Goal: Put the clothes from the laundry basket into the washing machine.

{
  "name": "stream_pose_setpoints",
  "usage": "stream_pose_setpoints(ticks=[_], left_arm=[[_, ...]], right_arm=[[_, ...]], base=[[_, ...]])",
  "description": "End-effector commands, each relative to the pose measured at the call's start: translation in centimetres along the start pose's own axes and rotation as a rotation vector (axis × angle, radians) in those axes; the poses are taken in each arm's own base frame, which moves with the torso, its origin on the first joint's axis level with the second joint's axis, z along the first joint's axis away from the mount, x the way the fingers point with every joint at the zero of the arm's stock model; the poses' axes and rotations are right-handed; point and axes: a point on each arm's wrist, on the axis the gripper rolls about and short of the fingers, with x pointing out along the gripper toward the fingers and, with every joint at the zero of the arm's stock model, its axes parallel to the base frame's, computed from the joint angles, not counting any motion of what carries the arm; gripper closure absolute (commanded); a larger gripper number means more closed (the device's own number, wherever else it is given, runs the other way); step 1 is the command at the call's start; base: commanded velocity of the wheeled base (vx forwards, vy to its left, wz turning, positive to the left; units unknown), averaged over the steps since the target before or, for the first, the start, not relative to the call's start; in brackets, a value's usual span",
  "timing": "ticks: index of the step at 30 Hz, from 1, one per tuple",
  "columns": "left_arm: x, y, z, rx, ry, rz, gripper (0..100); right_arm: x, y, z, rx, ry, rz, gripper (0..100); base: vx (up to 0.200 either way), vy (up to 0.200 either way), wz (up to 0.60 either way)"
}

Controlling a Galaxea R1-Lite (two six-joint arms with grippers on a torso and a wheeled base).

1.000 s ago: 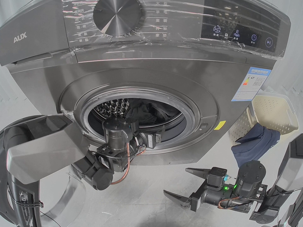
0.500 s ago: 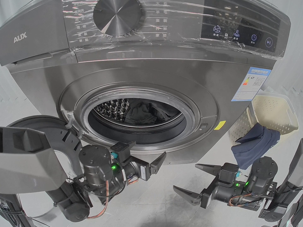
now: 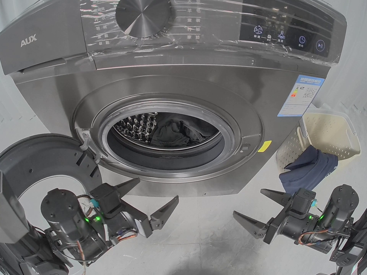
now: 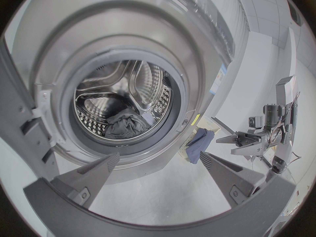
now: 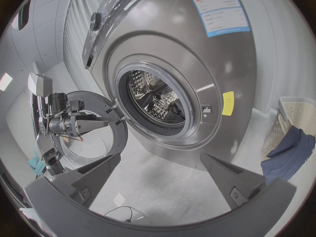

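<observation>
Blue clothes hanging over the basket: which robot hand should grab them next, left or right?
Probably the right hand. It is open and sits close beside the blue clothes draped over the laundry basket on the robot's right. The left hand, also open, is over by the washer door.

White brand lettering [image 3: 28,40] is carried on the washing machine [image 3: 172,81] drawer front, high above the left gripper [image 3: 156,190]. Program names [image 3: 195,10] in Chinese characters are printed on both sides of the dial [image 3: 143,12]. An energy label [image 3: 301,95] with a code square is stuck above the right gripper [image 3: 249,202]. A yellow sticker [image 3: 264,146] is placed nearer that gripper, its print too small to be read.
</observation>
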Motion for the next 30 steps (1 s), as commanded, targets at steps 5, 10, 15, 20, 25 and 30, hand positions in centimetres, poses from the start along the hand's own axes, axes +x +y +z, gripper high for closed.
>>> stream_pose_setpoints(ticks=[5, 10, 15, 20, 25, 30], left_arm=[[-5.1, 0.8, 2.3, -0.005, -0.103, 0.01, 0], [-7.2, 1.2, 2.7, 0.004, -0.126, 0.023, 0], [-8.4, 1.9, 3.3, 0.008, -0.13, 0.049, 0], [-9.7, 2.0, 3.4, 0.012, -0.111, 0.051, 0], [-11.7, 2.2, 3.6, 0.024, -0.112, 0.055, 0], [-13.3, 2.8, 3.3, 0.029, -0.078, 0.097, 0]], right_arm=[[-2.8, -2.7, 1.4, 0.023, -0.073, -0.144, 0], [-4.4, -3.9, 2.5, 0.015, -0.119, -0.22, 0], [-5.6, -4.6, 2.5, -0.003, -0.086, -0.282, 0], [-7.7, -4.4, 2.6, -0.007, -0.062, -0.302, 0], [-9.4, -4.3, 2.7, -0.003, -0.072, -0.342, 0], [-11.0, -4.4, 2.8, 0.001, -0.094, -0.42, 0]], base=[[-0.2, 0.0, 0.0], [-0.12, 0.0, 0.0], [-0.04, 0.0, 0.0], [-0.08, 0.0, 0.0], [-0.08, 0.0, 0.0], [-0.16, 0.0, 0.0]])
